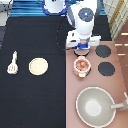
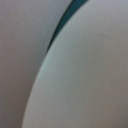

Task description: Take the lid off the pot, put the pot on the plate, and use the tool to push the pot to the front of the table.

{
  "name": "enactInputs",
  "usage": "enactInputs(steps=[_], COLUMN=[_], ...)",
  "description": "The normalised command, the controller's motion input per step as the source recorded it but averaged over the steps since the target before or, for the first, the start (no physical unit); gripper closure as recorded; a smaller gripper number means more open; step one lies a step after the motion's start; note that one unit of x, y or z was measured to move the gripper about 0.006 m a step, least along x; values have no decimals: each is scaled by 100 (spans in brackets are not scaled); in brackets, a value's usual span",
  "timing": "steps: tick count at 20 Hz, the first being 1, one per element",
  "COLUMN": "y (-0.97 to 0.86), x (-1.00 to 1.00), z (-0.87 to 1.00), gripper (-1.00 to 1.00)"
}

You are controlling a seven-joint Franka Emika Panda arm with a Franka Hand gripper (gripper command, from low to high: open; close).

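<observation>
The gripper [image 1: 82, 49] hangs low over the pinkish-brown stove counter [image 1: 120, 82] in the upper middle of the exterior view, just above the pot [image 1: 82, 65] toward the frame's top. Whether it grips anything cannot be told from here. The pot sits on the counter near its left edge, and its reddish-orange inside shows, so the lid appears to be off already. The lid itself can be picked out just under the gripper. The wrist view is almost filled by 1 pale curved surface [image 2: 85, 80] with a dark sliver beside it, which may be the lid seen from very close, though that is not certain.

The step in hand reads as the lid removal. To do it well, the lid should travel level and clear of the pot's rim, and the pot should not be nudged on the counter.

The 2 black burners [image 1: 104, 52] lie to the pot's right, and the big grey sink [image 1: 95, 106] fills the lower right (its tap reaches in from the right). The black table [image 1: 35, 35] offers far more room on the left. There the plate [image 1: 38, 66] lies at mid-left, well apart from the pot, and the tool [image 1: 13, 62] rests near the left edge, close to the plate but not touching it.
</observation>
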Motion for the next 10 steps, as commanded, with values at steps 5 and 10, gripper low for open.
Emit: enactInputs(steps=[5,10], y=[27,11], x=[-15,-36], z=[73,88], gripper=[-100,-100])
